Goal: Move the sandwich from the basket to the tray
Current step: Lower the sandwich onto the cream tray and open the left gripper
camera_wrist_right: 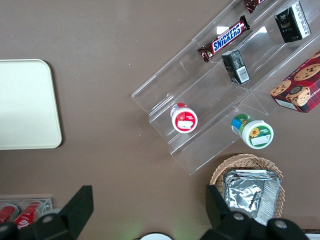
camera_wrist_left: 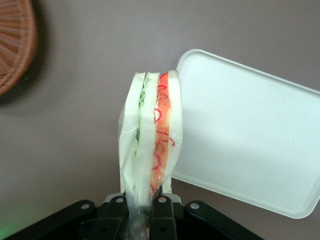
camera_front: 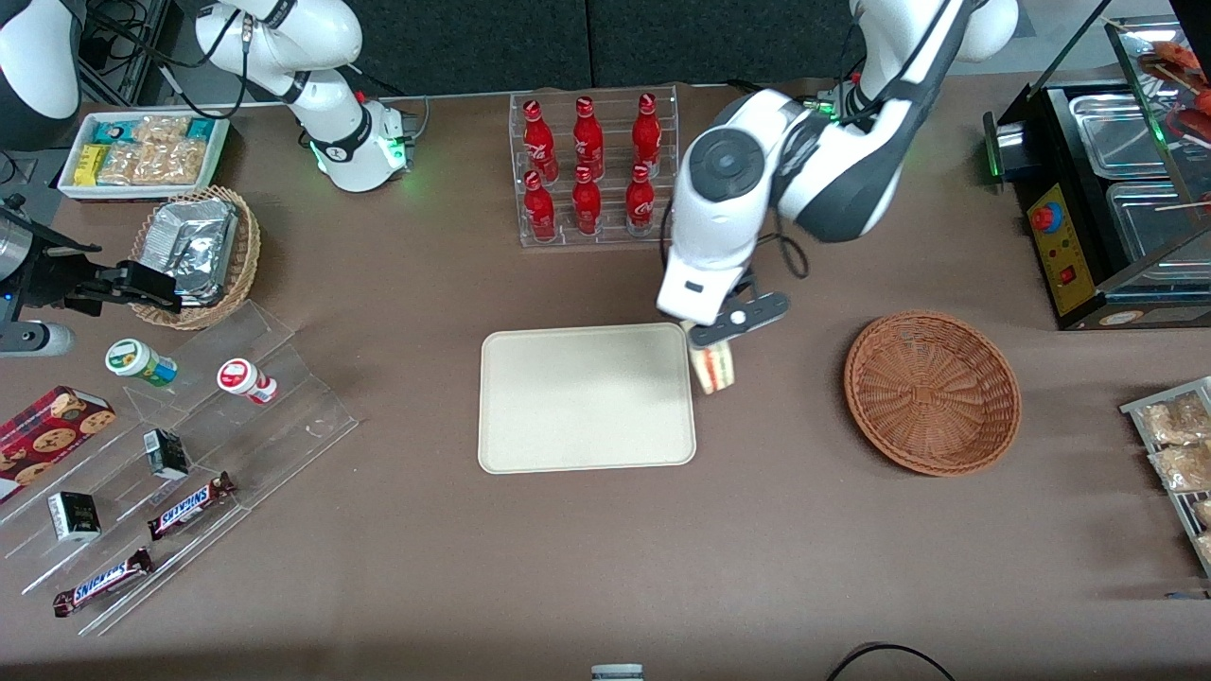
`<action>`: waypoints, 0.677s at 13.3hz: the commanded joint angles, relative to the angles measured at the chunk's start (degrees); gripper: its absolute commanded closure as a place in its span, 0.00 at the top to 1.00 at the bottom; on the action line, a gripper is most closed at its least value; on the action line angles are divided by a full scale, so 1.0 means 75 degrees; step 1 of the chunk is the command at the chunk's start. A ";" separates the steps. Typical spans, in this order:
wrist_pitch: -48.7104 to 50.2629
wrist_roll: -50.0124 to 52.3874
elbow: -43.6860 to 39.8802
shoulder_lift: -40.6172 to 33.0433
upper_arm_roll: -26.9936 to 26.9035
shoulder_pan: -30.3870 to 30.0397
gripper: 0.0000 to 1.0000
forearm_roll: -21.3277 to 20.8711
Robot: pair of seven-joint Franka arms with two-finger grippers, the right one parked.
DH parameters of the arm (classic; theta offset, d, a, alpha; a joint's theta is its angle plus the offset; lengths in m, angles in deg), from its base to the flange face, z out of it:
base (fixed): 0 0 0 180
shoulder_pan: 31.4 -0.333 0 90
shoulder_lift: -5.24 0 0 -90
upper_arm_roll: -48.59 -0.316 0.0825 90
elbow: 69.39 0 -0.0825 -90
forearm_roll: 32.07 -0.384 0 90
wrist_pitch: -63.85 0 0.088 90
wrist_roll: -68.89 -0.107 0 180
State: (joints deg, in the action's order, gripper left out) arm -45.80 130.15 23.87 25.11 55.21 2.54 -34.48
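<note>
My left gripper (camera_front: 711, 348) is shut on the sandwich (camera_front: 715, 367), a plastic-wrapped wedge of pale bread with red-orange and green filling, and holds it above the table just beside the tray's edge on the basket's side. In the left wrist view the sandwich (camera_wrist_left: 152, 140) hangs from the black fingers (camera_wrist_left: 165, 220), with the tray's corner (camera_wrist_left: 240, 130) right beside it. The cream tray (camera_front: 587, 397) lies flat at the table's middle with nothing on it. The reddish-brown wicker basket (camera_front: 932, 392) stands toward the working arm's end and holds nothing.
A clear rack of red soda bottles (camera_front: 588, 165) stands farther from the front camera than the tray. A black food warmer (camera_front: 1107, 180) and a rack of snack bags (camera_front: 1178, 445) stand at the working arm's end. A clear stepped shelf with snacks (camera_front: 180, 454) and a tan foil-packet basket (camera_front: 194, 251) lie toward the parked arm's end.
</note>
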 commanded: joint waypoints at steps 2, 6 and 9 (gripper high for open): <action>-0.1045 -0.0083 -0.0658 0.1239 -0.0097 0.0559 0.09 -0.0159; -0.2370 -0.0037 -0.1019 0.2070 -0.0086 0.1004 0.09 -0.0684; -0.2455 -0.0118 -0.1385 0.2553 -0.0097 0.1275 0.09 -0.0803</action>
State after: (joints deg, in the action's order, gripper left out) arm -64.50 129.90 17.19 41.47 55.23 10.94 -39.42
